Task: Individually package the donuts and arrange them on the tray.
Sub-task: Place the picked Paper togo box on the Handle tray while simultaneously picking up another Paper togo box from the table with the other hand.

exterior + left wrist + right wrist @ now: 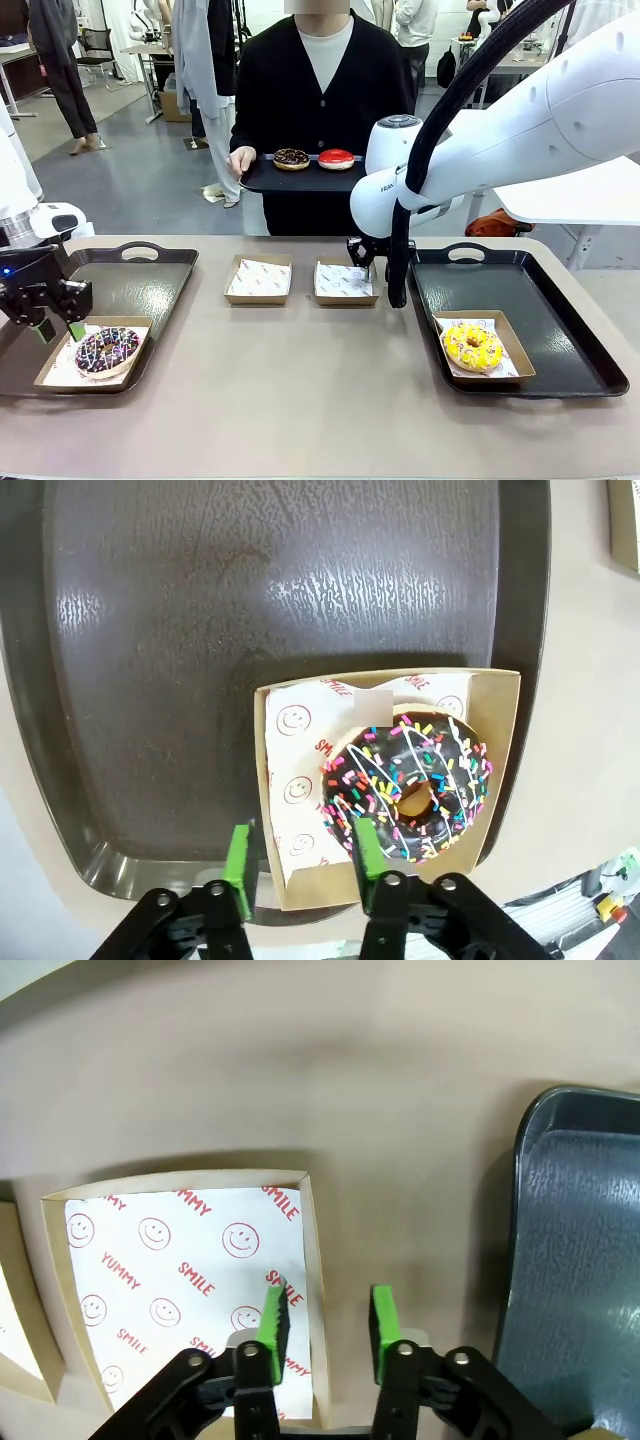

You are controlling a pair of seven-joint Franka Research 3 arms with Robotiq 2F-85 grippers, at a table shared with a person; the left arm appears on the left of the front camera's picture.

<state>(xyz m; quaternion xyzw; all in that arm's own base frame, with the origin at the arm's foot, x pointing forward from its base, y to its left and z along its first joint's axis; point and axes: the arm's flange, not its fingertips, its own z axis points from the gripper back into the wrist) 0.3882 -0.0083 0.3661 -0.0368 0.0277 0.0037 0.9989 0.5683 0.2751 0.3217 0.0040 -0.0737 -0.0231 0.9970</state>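
Edges cut off the tray [585,1260] and a second box [25,1285].

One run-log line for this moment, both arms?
left end effector: open at donut box edge, sprinkle donut inside, left tray | right end effector: open, astride empty box wall | yellow donut: boxed, right tray

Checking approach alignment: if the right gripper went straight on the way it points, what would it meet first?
Probably the empty box: the right gripper straddles its side wall, one finger over the paper lining, the other over bare table. Height is unclear.
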